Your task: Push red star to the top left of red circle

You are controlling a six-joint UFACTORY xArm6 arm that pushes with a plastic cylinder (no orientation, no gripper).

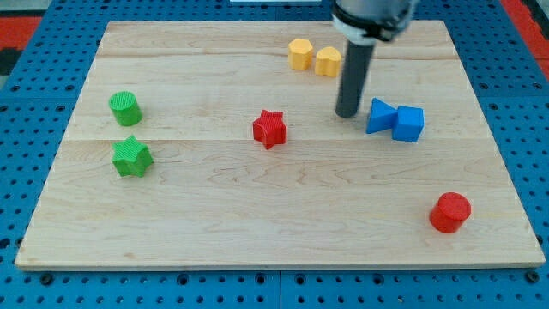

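Note:
The red star (269,129) lies near the middle of the wooden board. The red circle (450,212) sits at the view's lower right. My tip (347,114) rests on the board to the right of the red star and slightly above it, just left of the blue blocks. The star is far to the left of the circle and above it.
Two blue blocks (395,120) touch each other right of my tip. A yellow hexagon (300,53) and another yellow block (328,61) sit at the top centre. A green cylinder (125,108) and a green star (132,157) lie at the left. The board (214,206) ends on a blue pegboard.

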